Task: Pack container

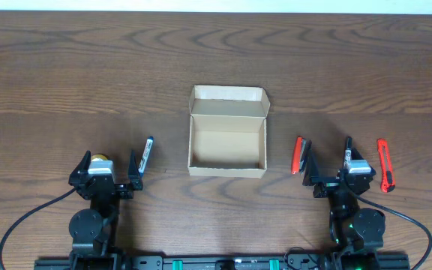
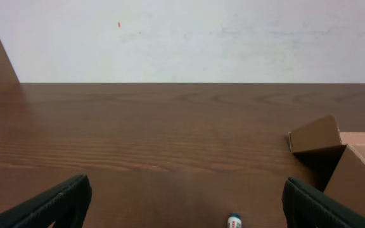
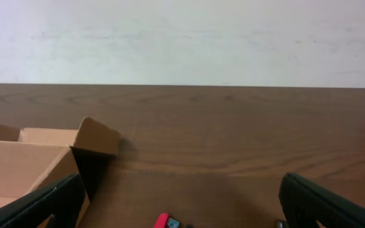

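Left arm (image 1: 92,206) folded low at near edge of surface (image 1: 66,67), left fingers (image 2: 49,202) wide, empty. Right arm (image 1: 357,214) likewise, right fingers (image 3: 325,202) wide, empty. Box (image 1: 227,148) open, centre, between arms.

Matt tan cardboard container (image 1: 227,147), dark wood-grain bench (image 1: 88,67) with soft sheen, glossy red plastic cutters (image 1: 384,165), matt black grippers (image 1: 111,171)

the right gripper (image 3: 182,206) has its jaws spread wide, with a dark finger in each lower corner. between them, at the bottom edge, a red tip (image 3: 162,220) shows. the open tan container (image 3: 24,158) sits at the left on the brown wooden counter (image 3: 246,133), with a pale wall (image 3: 182,38) behind.
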`<state>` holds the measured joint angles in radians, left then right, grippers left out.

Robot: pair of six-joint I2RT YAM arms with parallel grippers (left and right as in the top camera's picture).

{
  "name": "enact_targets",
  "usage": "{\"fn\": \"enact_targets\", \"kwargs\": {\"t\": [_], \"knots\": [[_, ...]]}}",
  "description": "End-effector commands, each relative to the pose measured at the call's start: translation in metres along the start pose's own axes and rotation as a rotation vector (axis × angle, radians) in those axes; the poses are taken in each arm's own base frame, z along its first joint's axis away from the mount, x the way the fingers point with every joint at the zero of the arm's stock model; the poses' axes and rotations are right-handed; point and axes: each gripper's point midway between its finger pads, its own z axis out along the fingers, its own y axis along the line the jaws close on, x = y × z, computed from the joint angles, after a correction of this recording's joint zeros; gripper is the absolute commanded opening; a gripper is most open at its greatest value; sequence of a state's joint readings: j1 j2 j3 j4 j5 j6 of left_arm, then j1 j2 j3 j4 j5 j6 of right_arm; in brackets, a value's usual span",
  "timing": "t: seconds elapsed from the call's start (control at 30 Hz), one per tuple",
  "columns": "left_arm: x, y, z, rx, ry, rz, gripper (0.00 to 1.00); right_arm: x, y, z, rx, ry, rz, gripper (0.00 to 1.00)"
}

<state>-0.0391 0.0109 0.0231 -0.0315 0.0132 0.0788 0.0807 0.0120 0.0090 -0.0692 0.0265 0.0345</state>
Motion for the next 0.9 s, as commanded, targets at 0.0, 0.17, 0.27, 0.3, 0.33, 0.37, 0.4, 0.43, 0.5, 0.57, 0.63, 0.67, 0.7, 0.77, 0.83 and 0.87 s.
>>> {"fn": "enact_targets", "kwargs": {"t": [0.0, 0.17, 0.27, 0.3, 0.33, 0.37, 0.4, 0.43, 0.5, 0.57, 0.63, 0.67, 0.7, 0.77, 0.83, 0.87], "knots": [[0.0182, -0.0023, 0.0008, 0.015, 0.055, -0.003, 0.95, 0.0011, -0.004, 0.0, 0.019, 0.0, 0.011, 0.99], [0.0182, -0.0023, 0.0008, 0.015, 0.055, -0.003, 0.95, 0.0011, -0.004, 0.0, 0.019, 0.0, 0.011, 0.99], [0.0182, -0.0023, 0.0008, 0.015, 0.055, -0.003, 0.95, 0.0009, -0.0039, 0.0, 0.018, -0.001, 0.011, 0.99], [0.0182, -0.0023, 0.0008, 0.015, 0.055, -0.003, 0.95, 0.0008, -0.0025, -0.0001, 0.01, -0.001, 0.011, 0.99], [0.0182, -0.0023, 0.0008, 0.015, 0.055, -0.003, 0.95, 0.0012, -0.0016, 0.0, 0.005, 0.001, 0.011, 0.99], [0.0182, -0.0023, 0.0008, 0.015, 0.055, -0.003, 0.95, 0.0011, -0.0016, 0.0, 0.005, 0.0, 0.011, 0.99], [0.0182, -0.0023, 0.0008, 0.015, 0.055, -0.003, 0.95, 0.0009, -0.0022, 0.0, 0.009, 0.0, 0.01, 0.99], [0.0182, -0.0023, 0.0008, 0.015, 0.055, -0.003, 0.95, 0.0009, -0.0027, -0.0001, 0.012, 0.0, 0.01, 0.99], [0.0182, -0.0023, 0.0008, 0.015, 0.055, -0.003, 0.95, 0.0009, -0.0015, 0.0, 0.005, 0.0, 0.011, 0.99], [0.0182, -0.0023, 0.0008, 0.015, 0.055, -0.003, 0.95, 0.0016, -0.0009, 0.0, 0.001, 0.003, 0.011, 0.99], [0.0182, -0.0023, 0.0008, 0.015, 0.055, -0.003, 0.95, 0.0021, -0.0008, 0.0001, 0.001, 0.005, 0.011, 0.99], [0.0182, -0.0023, 0.0008, 0.015, 0.055, -0.003, 0.95, 0.0013, -0.0009, 0.0001, 0.001, 0.002, 0.011, 0.99], [0.0182, -0.0023, 0.0008, 0.015, 0.055, -0.003, 0.95, -0.001, -0.0008, 0.0001, 0.0, -0.008, 0.011, 0.99], [0.0182, -0.0023, 0.0008, 0.015, 0.055, -0.003, 0.95, -0.0021, -0.0008, 0.0001, 0.0, -0.012, 0.067, 0.99], [0.0182, -0.0023, 0.0008, 0.015, 0.055, -0.003, 0.95, -0.001, -0.001, 0.0001, 0.001, -0.008, 0.126, 0.99], [0.0182, -0.0023, 0.0008, 0.015, 0.055, -0.003, 0.95, -0.0005, -0.0008, 0.0002, 0.0, -0.005, 0.16, 0.99]]}}
